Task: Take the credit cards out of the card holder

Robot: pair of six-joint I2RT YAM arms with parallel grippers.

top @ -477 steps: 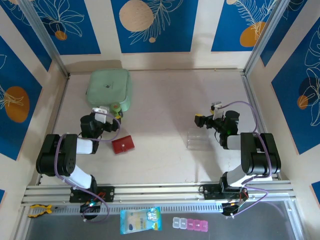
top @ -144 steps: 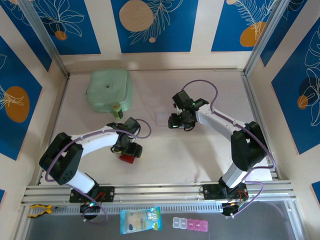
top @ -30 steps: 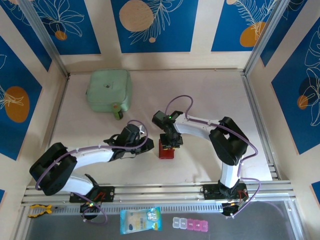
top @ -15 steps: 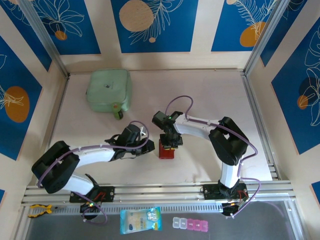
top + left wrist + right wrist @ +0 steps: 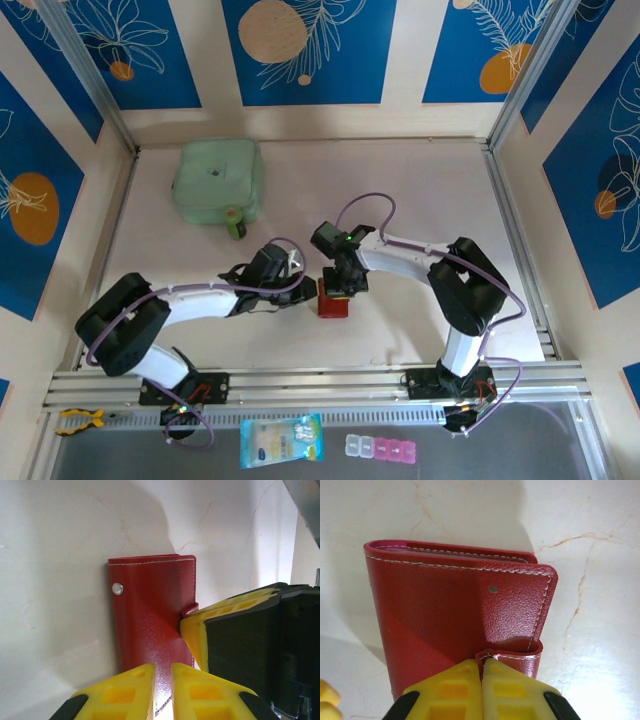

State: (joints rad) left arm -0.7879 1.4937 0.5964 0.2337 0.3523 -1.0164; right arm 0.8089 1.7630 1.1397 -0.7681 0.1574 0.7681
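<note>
The red card holder [image 5: 333,298] lies closed on the pale table near the middle. Seen from the left wrist it is a red flap [image 5: 150,615] with a silver snap stud. My left gripper [image 5: 163,680] reaches in from the left [image 5: 308,288], its jaws nearly shut just by the holder's left side. My right gripper [image 5: 482,667] comes from above [image 5: 341,286] and is shut on the holder's small red closing tab [image 5: 512,656], which curls up between its fingers. The credit cards are hidden inside the closed holder [image 5: 460,610].
A pale green pouch [image 5: 218,180] sits at the back left with a small green item [image 5: 233,222] at its front edge. Beyond the front rail lie a blue-and-yellow packet [image 5: 282,440] and a row of pink-and-clear boxes [image 5: 380,448]. Metal posts and walls enclose the table.
My right gripper has closed onto the closing tab. The left gripper has shifted right, up against the holder's left side. The holder has moved right, to near the middle.
</note>
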